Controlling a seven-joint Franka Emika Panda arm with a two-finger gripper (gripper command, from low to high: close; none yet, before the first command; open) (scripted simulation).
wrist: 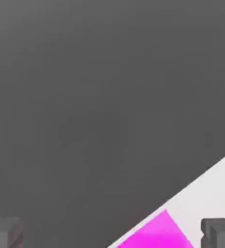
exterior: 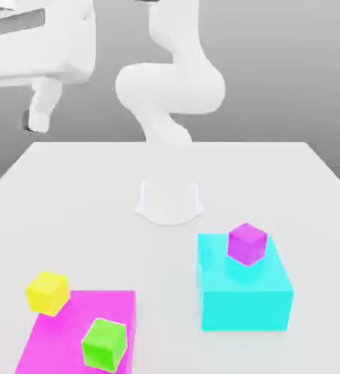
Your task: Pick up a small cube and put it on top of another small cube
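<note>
**End effector wide and empty, high off the counter's edge**

In the exterior view I see my end effector [exterior: 12, 120] raised at the exterior view's left, well apart from every cube, so no pick has begun. The small matte magenta cube [exterior: 246, 243] sits on the large cyan block [exterior: 244, 288]; the small yellow cube [exterior: 48, 292] and small green cube [exterior: 104, 342] rest on the flat magenta slab [exterior: 52, 343] on the white counter [exterior: 165, 164].

In the hand view my fingers [wrist: 219, 232] stand fully apart, gripping nothing, above the slab's corner.
</note>
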